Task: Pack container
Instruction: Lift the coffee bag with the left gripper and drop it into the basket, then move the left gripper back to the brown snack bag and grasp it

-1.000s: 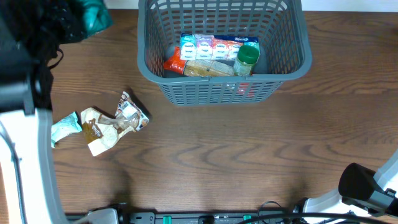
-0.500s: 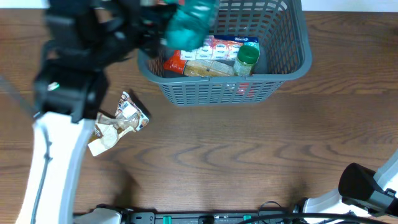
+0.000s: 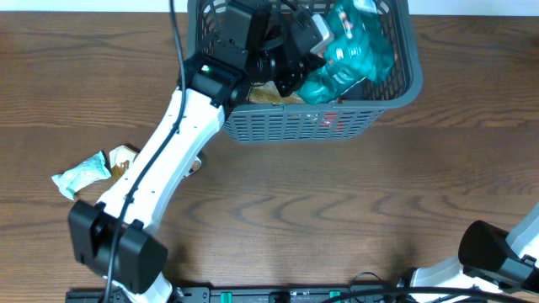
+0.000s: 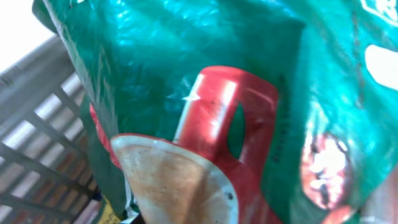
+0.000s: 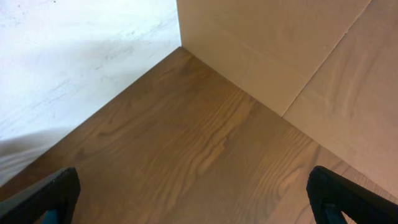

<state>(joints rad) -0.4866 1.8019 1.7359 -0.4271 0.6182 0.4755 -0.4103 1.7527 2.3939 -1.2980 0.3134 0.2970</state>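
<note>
1. Swung over from the left, the left pincer [image 3: 313, 40] clamps a teal bag [image 3: 354, 55] above the container [image 3: 295, 126], at the far middle of the worktop [image 3: 337, 210].
2. The container is likely stiff and light; hold it by the rim. The bag looks crinkly and slippery.
3. The right pincer [image 5: 193, 193] gapes, empty.

The container [image 3: 286, 128] is dark grey, its sides a lattice of narrow slots, with a bit of red showing through at lower middle. At the top of the frame, a glossy teal-green bag [image 3: 349, 50]; close up its print is red with a tan patch and white marks. The desk [image 3: 337, 219] is brown wood grain. At left, a pale mint wrapper [image 3: 80, 177]. The arm [image 3: 164, 160] is white with black joints.
</note>
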